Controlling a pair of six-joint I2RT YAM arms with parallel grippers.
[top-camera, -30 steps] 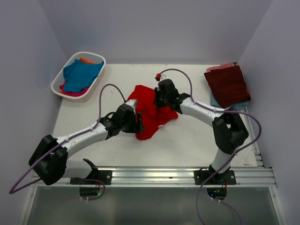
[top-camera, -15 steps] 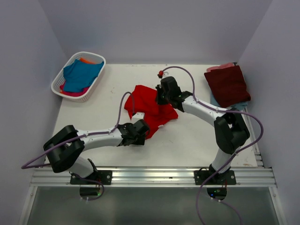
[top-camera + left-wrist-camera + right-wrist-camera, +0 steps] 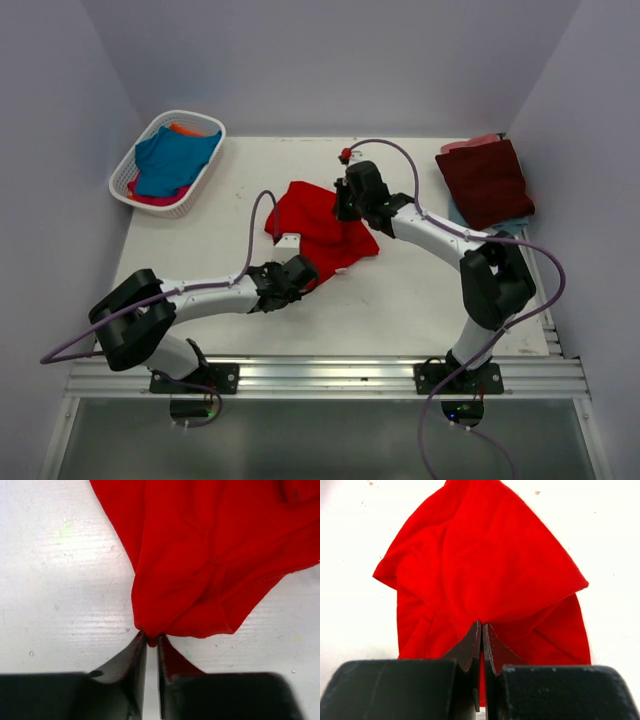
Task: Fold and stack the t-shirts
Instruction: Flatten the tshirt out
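Observation:
A bright red t-shirt (image 3: 318, 228) lies crumpled at the middle of the table. My left gripper (image 3: 309, 273) is at its near corner, shut on a pinch of the red cloth (image 3: 180, 580); the tips (image 3: 151, 639) hold the hem's lowest point. My right gripper (image 3: 345, 207) sits at the shirt's far edge, shut on a fold of the red cloth (image 3: 485, 565) with its tips (image 3: 482, 625) pressed together. A folded dark maroon t-shirt (image 3: 486, 182) lies at the back right on a pale blue one (image 3: 457, 213), with a pink edge (image 3: 470, 144) behind. Teal (image 3: 172, 160), orange (image 3: 185, 129) and pink t-shirts fill the basket.
The white lattice basket (image 3: 130, 164) stands at the back left corner. Purple cables (image 3: 252, 225) loop from both arms over the table. Grey walls close in the left, back and right sides. An aluminium rail (image 3: 330, 372) runs along the near edge.
My left arm swung toward the near side and its gripper closed on the red shirt's near corner. The right gripper kept its hold and shifted slightly farther back, stretching the cloth a little.

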